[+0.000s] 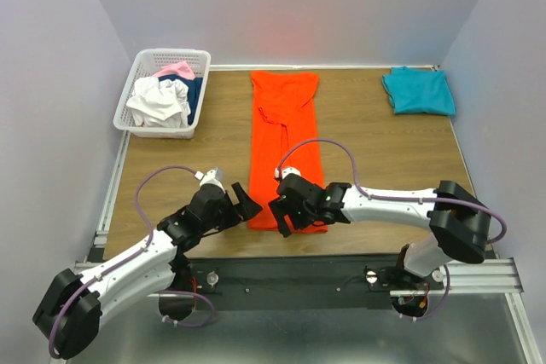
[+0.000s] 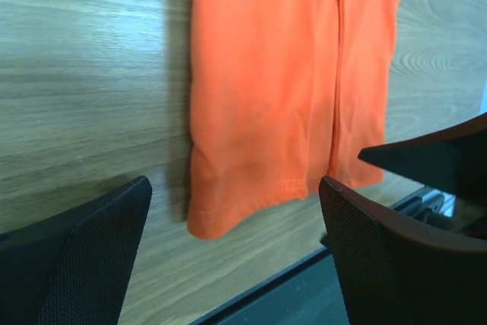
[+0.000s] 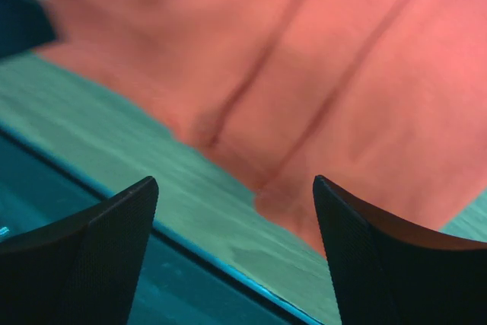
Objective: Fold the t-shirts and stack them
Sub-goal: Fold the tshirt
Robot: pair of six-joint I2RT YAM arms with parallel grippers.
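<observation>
An orange-red t-shirt (image 1: 285, 138) lies folded lengthwise into a long narrow strip down the middle of the table, its hem (image 2: 251, 195) near the front edge. My left gripper (image 1: 246, 203) sits just left of the hem's near corner, open, with nothing between its fingers (image 2: 91, 249). My right gripper (image 1: 290, 219) hovers over the hem's right part (image 3: 319, 112), open and empty too. At the back right a teal-blue t-shirt (image 1: 418, 91) lies folded.
A white basket (image 1: 136, 74) at the back left holds white, pink and navy shirts. The table's front edge and a dark metal rail (image 1: 299, 266) run just below both grippers. Light walls close in the left, right and back sides.
</observation>
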